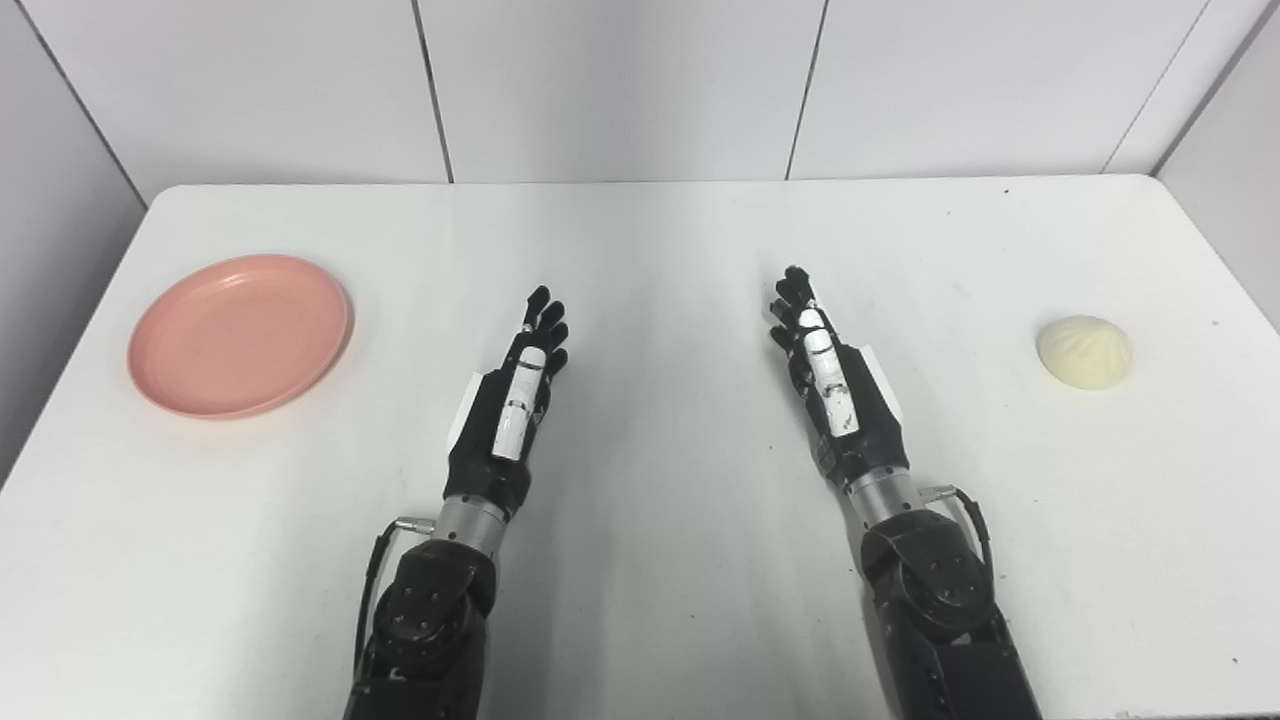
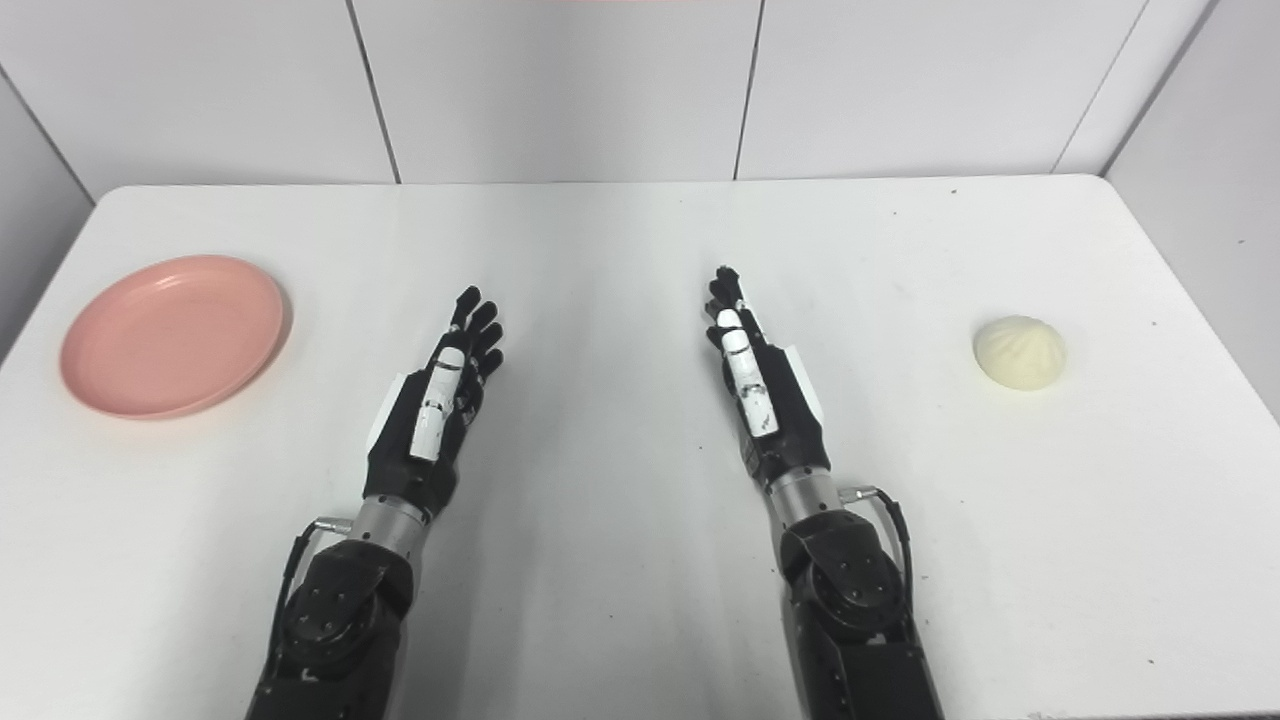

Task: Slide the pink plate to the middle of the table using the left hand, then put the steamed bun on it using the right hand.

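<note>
The pink plate (image 1: 240, 334) lies empty at the left side of the white table (image 1: 660, 240). The cream steamed bun (image 1: 1085, 352) sits at the right side, on the table top. My left hand (image 1: 518, 390) is open, fingers stretched forward, near the table's middle and well to the right of the plate. My right hand (image 1: 828, 372) is open too, fingers stretched forward, well to the left of the bun. Neither hand touches anything. Both also show in the right eye view: left hand (image 2: 440, 395), right hand (image 2: 757, 375).
White wall panels (image 1: 620, 80) stand behind the table's far edge. The table's left and right edges lie close to the plate and the bun. Bare table top lies between the two hands.
</note>
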You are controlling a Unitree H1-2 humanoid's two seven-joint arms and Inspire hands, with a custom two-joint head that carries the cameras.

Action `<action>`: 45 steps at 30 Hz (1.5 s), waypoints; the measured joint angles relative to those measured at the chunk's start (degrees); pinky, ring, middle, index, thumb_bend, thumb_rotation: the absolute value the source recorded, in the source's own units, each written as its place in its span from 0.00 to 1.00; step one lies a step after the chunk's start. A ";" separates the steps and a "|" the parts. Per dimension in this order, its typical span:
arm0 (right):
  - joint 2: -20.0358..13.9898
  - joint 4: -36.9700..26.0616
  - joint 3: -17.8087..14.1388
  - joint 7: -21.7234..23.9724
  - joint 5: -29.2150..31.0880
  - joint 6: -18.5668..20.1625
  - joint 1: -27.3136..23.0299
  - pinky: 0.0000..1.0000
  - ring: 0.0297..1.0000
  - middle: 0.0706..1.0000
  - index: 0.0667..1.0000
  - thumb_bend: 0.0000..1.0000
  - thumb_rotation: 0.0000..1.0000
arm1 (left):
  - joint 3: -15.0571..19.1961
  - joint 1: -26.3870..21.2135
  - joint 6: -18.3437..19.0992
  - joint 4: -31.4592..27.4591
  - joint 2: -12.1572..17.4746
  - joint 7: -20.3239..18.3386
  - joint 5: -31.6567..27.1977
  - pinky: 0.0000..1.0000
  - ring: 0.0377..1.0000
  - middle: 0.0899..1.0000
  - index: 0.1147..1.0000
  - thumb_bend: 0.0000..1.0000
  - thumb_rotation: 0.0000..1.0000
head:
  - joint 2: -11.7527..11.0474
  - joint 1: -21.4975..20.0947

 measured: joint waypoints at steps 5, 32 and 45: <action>-0.01 0.00 0.01 0.04 0.11 0.00 0.00 1.00 1.00 1.00 1.00 0.16 1.00 | 0.00 0.00 0.00 0.00 0.00 0.00 0.00 1.00 0.99 1.00 1.00 0.35 1.00 | 0.00 0.00; -1.59 0.97 -0.80 0.85 1.66 -0.06 -0.22 1.00 1.00 1.00 1.00 0.16 1.00 | -1.16 -2.62 -2.68 4.09 -1.15 1.76 2.27 1.00 1.00 1.00 1.00 0.36 1.00 | -3.95 12.56; -2.00 1.06 -0.99 1.34 3.49 -0.06 -0.32 1.00 1.00 1.00 1.00 0.18 1.00 | -1.51 -4.05 -4.72 6.15 -1.56 2.11 2.83 1.00 1.00 1.00 1.00 0.35 1.00 | -4.31 12.92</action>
